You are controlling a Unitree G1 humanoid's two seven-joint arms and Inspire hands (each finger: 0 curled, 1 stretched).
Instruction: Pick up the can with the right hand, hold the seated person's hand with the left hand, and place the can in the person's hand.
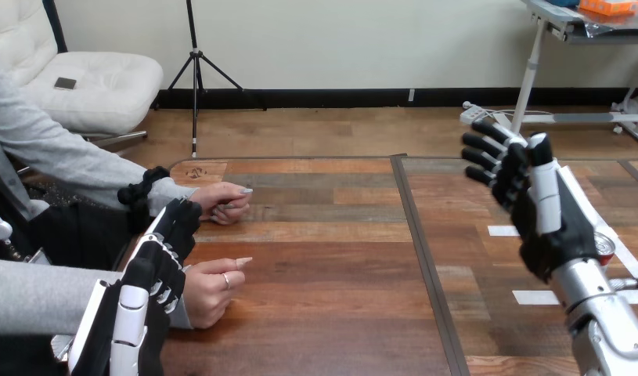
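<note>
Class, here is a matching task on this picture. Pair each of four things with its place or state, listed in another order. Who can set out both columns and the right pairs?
Things:
1. right hand
2. left hand
3. can
4. person's nearer hand

Places or states:
A. low at the view's left, white shells facing up
B. partly hidden behind the robot's right wrist
C. raised over the right side of the table, fingers straight
D. loosely curled on the table, beside the left hand

Pairs: 1-C, 2-A, 3-B, 4-D.
</note>
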